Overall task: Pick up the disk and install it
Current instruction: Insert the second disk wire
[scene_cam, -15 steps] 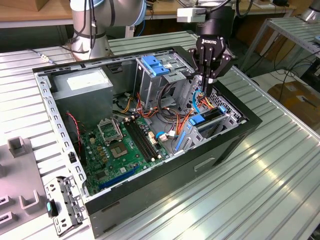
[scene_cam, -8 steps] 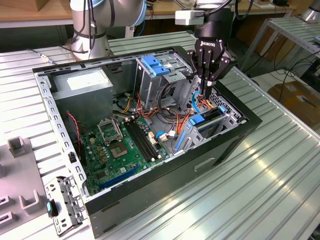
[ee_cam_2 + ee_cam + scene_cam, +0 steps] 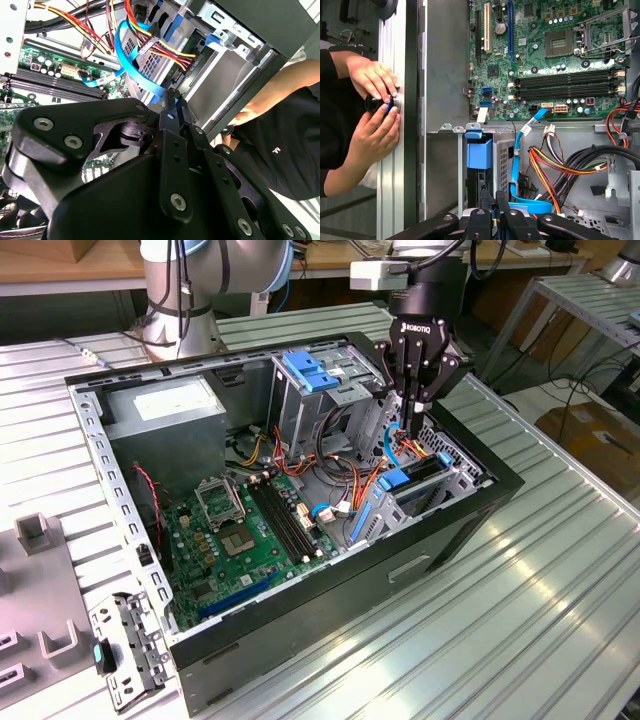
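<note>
My tool [image 3: 413,426] hangs over the open computer case [image 3: 300,620] on the ribbed metal tabletop [image 3: 520,610], its fingers [image 3: 172,102] pressed together with a blue data cable between them, tips just above the drive bay at the case's front end. The disk [image 3: 415,483] sits in that bay, standing on edge with its blue side rail [image 3: 479,152] showing, just beside the looping blue data cable [image 3: 520,165] and a bundle of red, orange and yellow wires [image 3: 545,165]. The green motherboard [image 3: 245,530] lies on the case floor nearby. Beyond the case wall, a person's hands [image 3: 372,100] grip a small dark knob on the tabletop's edge.
</note>
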`<move>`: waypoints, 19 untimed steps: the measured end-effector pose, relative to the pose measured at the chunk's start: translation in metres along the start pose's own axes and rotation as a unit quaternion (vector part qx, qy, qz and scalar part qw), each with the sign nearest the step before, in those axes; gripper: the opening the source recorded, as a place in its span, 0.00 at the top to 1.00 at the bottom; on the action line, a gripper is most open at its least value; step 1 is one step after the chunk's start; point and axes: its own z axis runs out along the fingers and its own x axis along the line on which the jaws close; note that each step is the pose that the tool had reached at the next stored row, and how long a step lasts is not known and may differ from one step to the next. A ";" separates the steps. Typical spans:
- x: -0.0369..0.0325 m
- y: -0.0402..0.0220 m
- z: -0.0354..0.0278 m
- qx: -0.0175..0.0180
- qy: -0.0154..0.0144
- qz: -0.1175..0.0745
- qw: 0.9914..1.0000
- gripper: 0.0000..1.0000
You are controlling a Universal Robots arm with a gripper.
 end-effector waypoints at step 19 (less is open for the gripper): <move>0.0122 0.0063 0.0067 0.004 -0.073 -0.004 0.997 0.84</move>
